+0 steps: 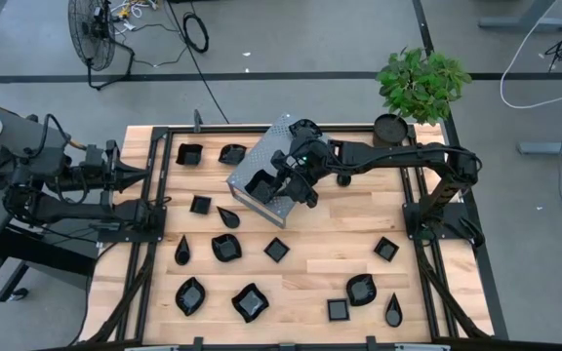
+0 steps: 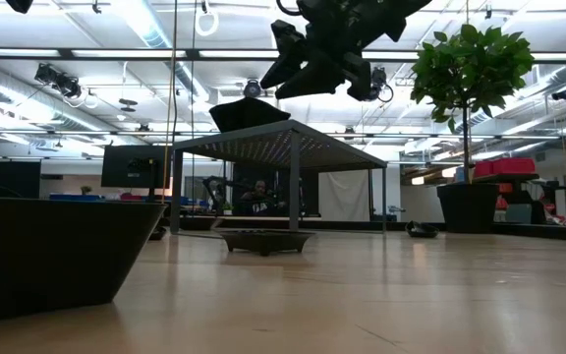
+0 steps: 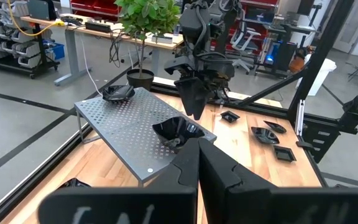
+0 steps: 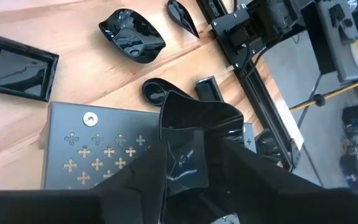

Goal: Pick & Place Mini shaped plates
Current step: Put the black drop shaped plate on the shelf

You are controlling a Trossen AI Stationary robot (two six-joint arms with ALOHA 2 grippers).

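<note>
Right tool (image 1: 294, 182) (fingers parted) above plate (image 1: 260, 183) near box (image 1: 279, 139) edge.

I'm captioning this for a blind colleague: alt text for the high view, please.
Seen from above, the right gripper hangs open over a black dish on the grey metal box; other black dishes dot the wooden table, left arm parked aside.

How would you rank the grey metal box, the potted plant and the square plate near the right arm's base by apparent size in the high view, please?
1. Potted plant, though its foliage stands nearer the overhead camera.
2. Grey metal box, partly hidden by the right arm; close to the plant, so unsure.
3. Square plate, clearly smallest.
</note>
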